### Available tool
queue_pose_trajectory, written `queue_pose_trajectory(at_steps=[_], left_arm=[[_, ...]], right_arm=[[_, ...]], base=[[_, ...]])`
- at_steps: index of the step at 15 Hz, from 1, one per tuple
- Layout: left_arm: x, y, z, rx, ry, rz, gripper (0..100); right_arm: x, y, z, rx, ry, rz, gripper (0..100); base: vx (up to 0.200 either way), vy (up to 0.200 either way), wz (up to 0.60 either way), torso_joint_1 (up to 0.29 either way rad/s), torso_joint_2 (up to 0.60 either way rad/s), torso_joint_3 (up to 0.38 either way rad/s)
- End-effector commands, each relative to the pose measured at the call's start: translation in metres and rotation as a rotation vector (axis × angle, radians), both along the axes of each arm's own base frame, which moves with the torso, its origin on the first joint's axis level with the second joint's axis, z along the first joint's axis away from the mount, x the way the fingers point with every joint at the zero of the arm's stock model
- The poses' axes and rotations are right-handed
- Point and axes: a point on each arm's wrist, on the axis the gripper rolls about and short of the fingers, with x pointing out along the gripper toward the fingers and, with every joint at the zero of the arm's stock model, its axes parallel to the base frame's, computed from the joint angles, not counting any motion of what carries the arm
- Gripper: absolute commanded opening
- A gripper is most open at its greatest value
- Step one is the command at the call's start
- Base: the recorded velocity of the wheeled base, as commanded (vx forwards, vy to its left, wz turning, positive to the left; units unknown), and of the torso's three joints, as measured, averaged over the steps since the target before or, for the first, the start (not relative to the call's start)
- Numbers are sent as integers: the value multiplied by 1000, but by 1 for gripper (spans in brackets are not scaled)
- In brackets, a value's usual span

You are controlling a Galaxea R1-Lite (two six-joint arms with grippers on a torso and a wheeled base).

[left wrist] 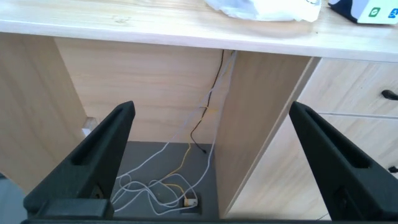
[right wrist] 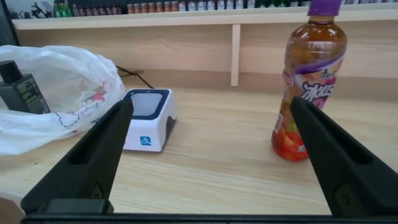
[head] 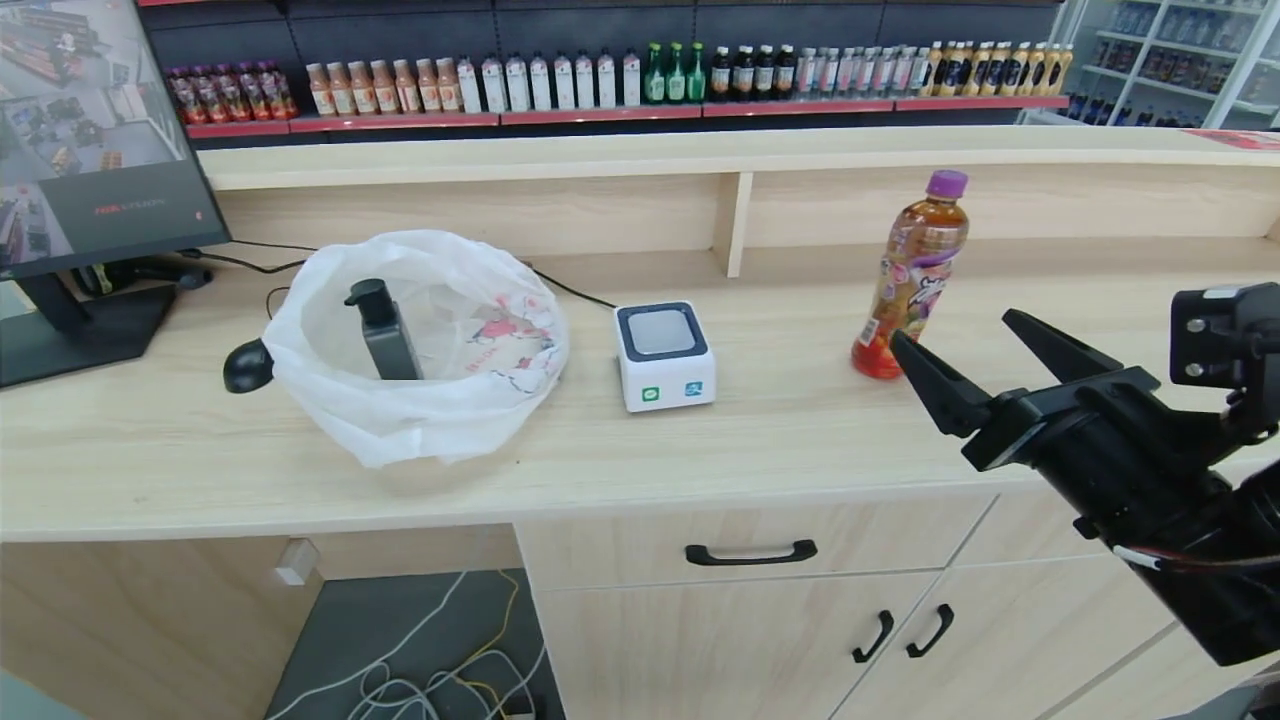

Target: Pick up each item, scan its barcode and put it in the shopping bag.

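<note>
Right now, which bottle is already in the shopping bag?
The dark pump bottle, standing inside the shopping bag; the purple-capped drink bottle stands outside it on the counter.

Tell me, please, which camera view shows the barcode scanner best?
The head view: the whole barcode scanner shows, top window and front face, between the shopping bag and the bottle. The right wrist view shows it from low, the right gripper overlapping one edge. The left wrist view catches just a corner.
</note>
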Motion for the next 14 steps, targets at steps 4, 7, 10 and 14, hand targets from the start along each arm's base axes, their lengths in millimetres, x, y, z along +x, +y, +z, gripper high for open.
queue_pose_trajectory(at_steps=[4,7,10,14], left_arm=[[0,0,0,-1,0,1,100],[0,0,0,-1,0,1,100],[0,0,0,5,0,1,100],[0,0,0,7,0,1,100]], right_arm=[[-10,-5,2,2,-11,-1,100],[-12,-6,2,0,-10,0,100],[-9,-5,-2,-10,6,1,100],[7,6,-6,-21,18,10,100]], base=[[0,-200,0,1,5,2],[0,-200,0,2,2,2],[0,-67,0,-1,-2,1],[0,0,0,0,0,0]])
